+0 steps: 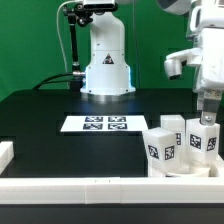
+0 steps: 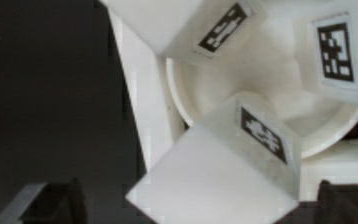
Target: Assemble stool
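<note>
Three white blocky stool legs with black-and-white tags stand upright close together at the exterior view's right: one in front (image 1: 160, 146), one behind (image 1: 172, 127), one furthest right (image 1: 203, 139). The round seat (image 2: 190, 95) shows in the wrist view as a curved white rim under the legs. My gripper (image 1: 207, 108) hangs straight above the rightmost leg and is open. In the wrist view that leg's plain top (image 2: 211, 178) lies between my dark fingers (image 2: 55, 203), which stand apart from it on both sides with nothing held. Two other tagged legs (image 2: 226, 28) (image 2: 336, 50) show beyond it.
The marker board (image 1: 95, 123) lies flat mid-table in front of the robot base (image 1: 106, 70). A long white rail (image 1: 90, 188) runs along the front edge, and a short rail piece (image 1: 5, 152) sits at the exterior view's left. The tabletop is black.
</note>
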Robot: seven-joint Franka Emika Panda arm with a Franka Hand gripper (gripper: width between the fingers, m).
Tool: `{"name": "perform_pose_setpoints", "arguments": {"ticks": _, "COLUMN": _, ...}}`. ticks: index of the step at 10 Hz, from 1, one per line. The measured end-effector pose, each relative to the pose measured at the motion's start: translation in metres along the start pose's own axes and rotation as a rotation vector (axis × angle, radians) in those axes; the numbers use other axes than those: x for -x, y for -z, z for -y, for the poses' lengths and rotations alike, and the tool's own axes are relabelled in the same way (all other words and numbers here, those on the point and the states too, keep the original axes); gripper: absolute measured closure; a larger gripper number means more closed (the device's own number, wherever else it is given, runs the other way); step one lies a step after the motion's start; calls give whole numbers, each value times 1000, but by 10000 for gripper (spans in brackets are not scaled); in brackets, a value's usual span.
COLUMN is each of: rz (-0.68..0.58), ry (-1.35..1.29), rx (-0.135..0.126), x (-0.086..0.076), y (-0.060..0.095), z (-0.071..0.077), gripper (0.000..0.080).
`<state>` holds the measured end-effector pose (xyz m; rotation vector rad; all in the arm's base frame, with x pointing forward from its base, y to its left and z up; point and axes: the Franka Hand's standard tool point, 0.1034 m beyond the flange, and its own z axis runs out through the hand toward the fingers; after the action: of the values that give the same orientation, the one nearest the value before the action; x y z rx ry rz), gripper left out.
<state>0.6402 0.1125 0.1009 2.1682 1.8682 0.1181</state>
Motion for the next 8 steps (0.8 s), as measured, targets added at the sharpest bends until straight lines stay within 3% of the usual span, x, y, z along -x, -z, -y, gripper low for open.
{"name": "perform_pose_setpoints", "arguments": {"ticks": 2, "rz": 15, "ry": 139, "rx": 7, "x": -1, "y": 0, "z": 0, "gripper": 151}}
{"name": "perform_pose_setpoints", "arguments": {"ticks": 8, "rz": 83, "ry": 477, "rx": -12, "x": 0, "y": -4, "z": 0, "gripper": 151}}
